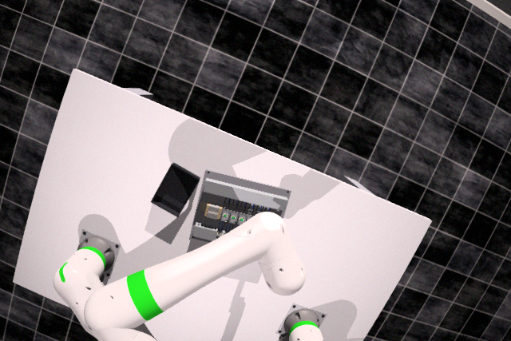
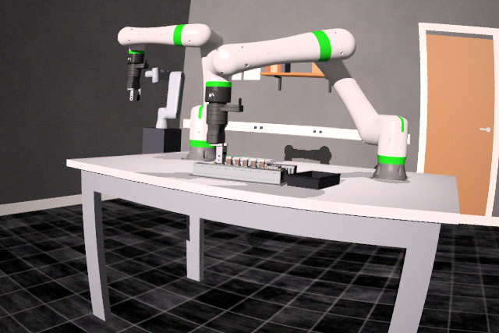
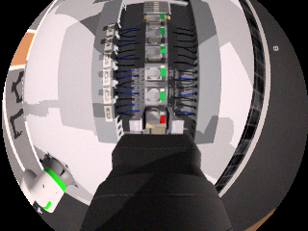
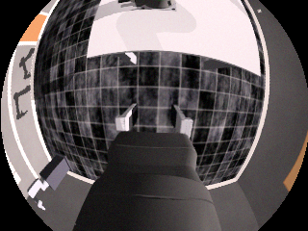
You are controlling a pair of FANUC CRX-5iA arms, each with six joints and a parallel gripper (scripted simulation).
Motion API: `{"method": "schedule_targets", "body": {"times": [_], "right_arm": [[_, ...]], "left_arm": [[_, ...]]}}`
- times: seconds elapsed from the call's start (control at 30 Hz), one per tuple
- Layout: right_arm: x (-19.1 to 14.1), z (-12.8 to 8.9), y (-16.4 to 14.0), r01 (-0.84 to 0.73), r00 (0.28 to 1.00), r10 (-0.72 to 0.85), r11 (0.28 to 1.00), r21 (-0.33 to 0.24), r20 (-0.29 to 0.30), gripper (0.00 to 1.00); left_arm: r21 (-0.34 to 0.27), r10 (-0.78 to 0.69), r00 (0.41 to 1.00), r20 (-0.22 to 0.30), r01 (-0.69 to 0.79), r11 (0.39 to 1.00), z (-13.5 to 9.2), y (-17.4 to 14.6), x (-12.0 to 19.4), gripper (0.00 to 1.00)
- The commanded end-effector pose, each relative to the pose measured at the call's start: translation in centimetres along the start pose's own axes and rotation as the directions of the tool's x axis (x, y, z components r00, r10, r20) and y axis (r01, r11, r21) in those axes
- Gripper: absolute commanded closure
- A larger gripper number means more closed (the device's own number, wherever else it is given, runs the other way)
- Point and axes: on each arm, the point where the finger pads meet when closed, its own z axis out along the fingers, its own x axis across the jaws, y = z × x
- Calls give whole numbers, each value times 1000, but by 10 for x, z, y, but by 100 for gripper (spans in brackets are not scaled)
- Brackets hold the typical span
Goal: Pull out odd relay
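The relay with the red button (image 3: 156, 116) is at the near end of the relay row in the left wrist view. My left gripper (image 3: 156, 114) (image 2: 220, 157) is shut on it, one finger at each side; whether it is raised at all I cannot tell. The other relays (image 3: 154, 73) (image 2: 245, 161) (image 1: 233, 218) have green buttons and stand upright in the row. The relay panel (image 1: 231, 185) (image 2: 238, 172) (image 3: 207, 72) lies flat on the table. The black parts tray (image 1: 166, 205) (image 2: 302, 182) stands beside it. My right gripper (image 2: 135, 95) (image 4: 154, 111) is open and empty, high up away from the panel.
A tan-edged module (image 1: 213, 211) sits at the tray end of the row. Wires (image 3: 185, 50) and terminal blocks (image 3: 107, 77) flank the relays. The left arm (image 1: 198, 264) reaches over the panel and hides part of it in the top view.
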Motion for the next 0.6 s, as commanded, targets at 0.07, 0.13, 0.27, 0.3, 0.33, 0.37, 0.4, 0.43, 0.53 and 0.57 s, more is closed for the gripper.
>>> {"method": "schedule_targets", "body": {"times": [0.07, 0.13, 0.27, 0.3, 0.33, 0.37, 0.4, 0.43, 0.53, 0.57], "right_arm": [[0, -1, 0, 0, 1000, 0, 1000, -2, 0, 0], [0, -1, 0, 0, 1000, 0, 1000, -2, 0, 0], [0, -1, 0, 0, 1000, 0, 1000, -2, 0, 0], [0, -1, 0, 0, 1000, 0, 1000, -2, 0, 0], [0, -1, 0, 0, 1000, 0, 1000, -2, 0, 0], [0, -1, 0, 0, 1000, 0, 1000, -2, 0, 0], [0, -1, 0, 0, 1000, 0, 1000, -2, 0, 0], [0, -1, 0, 0, 1000, 0, 1000, -2, 0, 0], [0, -1, 0, 0, 1000, 0, 1000, -2, 0, 0], [0, -1, 0, 0, 1000, 0, 1000, -2, 0, 0]], "left_arm": [[-2, 0, 1000, 13, 0, 1000, -1, 1, 1, 100], [-2, 0, 1000, 17, 0, 1000, -1, 1, 1, 100], [-2, 0, 1000, 18, 0, 1000, -1, 1, 1, 100], [-2, 0, 1000, 18, 0, 1000, -1, 1, 1, 100], [-2, 0, 1000, 18, 0, 1000, -1, 1, 1, 100], [-2, 0, 1000, 19, 0, 1000, -1, 1, 1, 100], [-2, 0, 1000, 20, 0, 1000, -1, 1, 1, 100], [-2, 0, 1000, 21, 0, 1000, -1, 1, 1, 100], [-2, 0, 1000, 30, 0, 1000, -2, 1, 1, 100], [-2, 0, 999, 33, 0, 1000, -2, 1, 1, 100]]}}
